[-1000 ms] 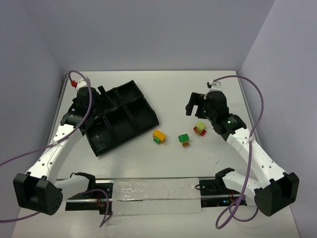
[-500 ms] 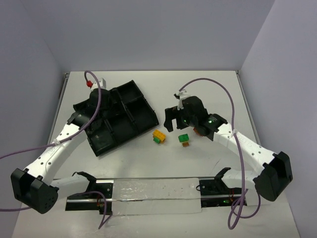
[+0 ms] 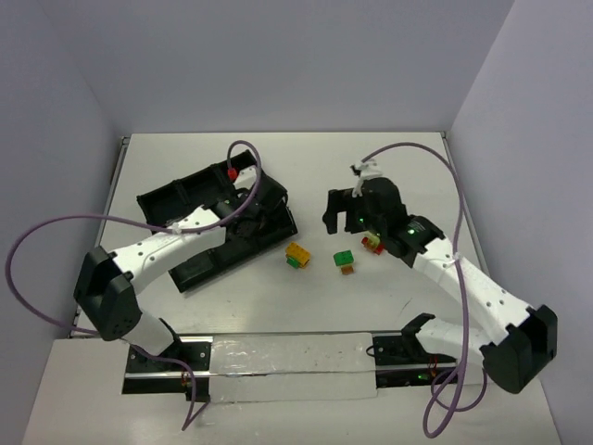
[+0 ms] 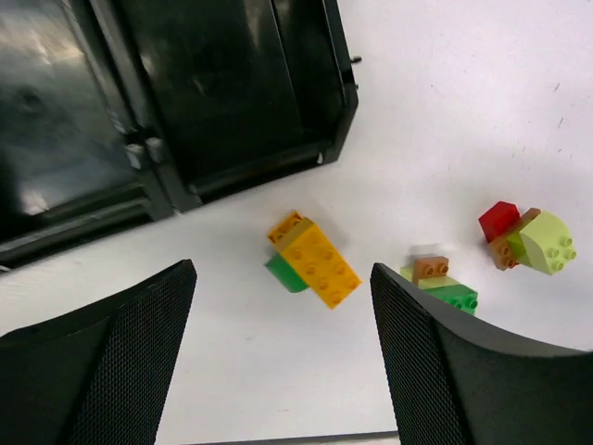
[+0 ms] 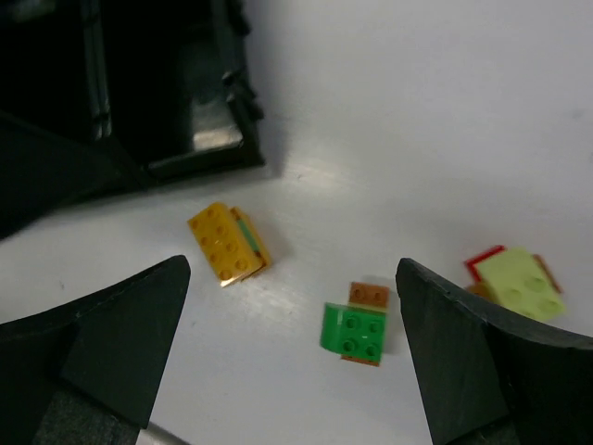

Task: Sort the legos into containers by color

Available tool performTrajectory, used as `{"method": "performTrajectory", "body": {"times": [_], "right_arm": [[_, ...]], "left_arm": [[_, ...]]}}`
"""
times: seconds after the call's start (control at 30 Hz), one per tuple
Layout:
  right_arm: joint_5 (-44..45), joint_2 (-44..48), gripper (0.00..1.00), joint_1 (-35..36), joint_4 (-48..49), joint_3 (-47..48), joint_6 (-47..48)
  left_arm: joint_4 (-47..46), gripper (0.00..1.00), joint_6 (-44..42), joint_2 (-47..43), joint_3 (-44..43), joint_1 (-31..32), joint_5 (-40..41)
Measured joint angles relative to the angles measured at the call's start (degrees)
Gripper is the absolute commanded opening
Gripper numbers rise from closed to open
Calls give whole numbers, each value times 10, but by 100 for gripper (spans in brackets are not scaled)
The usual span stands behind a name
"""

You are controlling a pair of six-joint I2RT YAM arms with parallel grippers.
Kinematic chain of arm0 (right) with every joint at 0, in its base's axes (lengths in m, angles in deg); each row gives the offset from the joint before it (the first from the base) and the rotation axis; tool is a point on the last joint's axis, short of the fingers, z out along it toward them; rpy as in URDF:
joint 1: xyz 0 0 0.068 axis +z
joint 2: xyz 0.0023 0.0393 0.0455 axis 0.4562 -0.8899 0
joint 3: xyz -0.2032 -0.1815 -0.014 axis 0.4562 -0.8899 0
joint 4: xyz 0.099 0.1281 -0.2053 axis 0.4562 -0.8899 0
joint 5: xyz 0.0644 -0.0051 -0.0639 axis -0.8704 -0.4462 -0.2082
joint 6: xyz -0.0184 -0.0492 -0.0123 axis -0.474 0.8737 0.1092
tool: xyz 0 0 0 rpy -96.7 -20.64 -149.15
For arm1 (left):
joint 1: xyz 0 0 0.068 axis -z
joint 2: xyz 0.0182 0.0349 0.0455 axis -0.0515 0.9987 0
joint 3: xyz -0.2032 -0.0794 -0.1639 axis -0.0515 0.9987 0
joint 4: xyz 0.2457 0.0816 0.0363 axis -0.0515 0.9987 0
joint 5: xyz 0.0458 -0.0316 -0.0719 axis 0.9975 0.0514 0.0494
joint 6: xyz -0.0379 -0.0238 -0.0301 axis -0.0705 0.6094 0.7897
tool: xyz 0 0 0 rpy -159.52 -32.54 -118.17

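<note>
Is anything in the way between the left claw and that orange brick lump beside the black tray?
Nothing visible does. The orange-and-green lump lies on bare table below the open left claw, clear of the tray wall; the other two lumps sit farther off.

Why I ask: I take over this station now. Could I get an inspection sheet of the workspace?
Surface: white table, no spills seen.
Job's things: black tray lies askew at left, and the compartments seen in the wrist views look empty. The orange-and-green cluster, green-and-orange cluster and red and yellow-green cluster lie on the table beside it, unsorted.
Clutter: nothing seen.
Grippers: left gripper open above the orange-and-green cluster, holding nothing. Right gripper open above the clusters, holding nothing.
Cables: left purple cable and right purple cable loop free in the air.
Surroundings: plain walls on three sides.
</note>
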Motion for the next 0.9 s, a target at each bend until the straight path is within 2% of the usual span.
{"method": "performTrajectory", "body": {"times": [0.1, 0.2, 0.33, 0.7, 0.9], "right_arm": [[30, 49, 100, -41, -1, -2, -16], [56, 93, 100, -78, -2, -2, -25], [80, 128, 100, -101, -3, -2, -30], [83, 131, 100, -102, -19, -14, -29], [82, 130, 100, -102, -20, -22, -29]], "left_arm": [[40, 83, 53, 48, -35, 12, -5], [78, 83, 99, 122, -108, 21, -8], [97, 83, 139, 190, -155, 36, -14], [155, 85, 213, 249, -183, 51, -34], [177, 74, 233, 278, -202, 65, -33]]}}
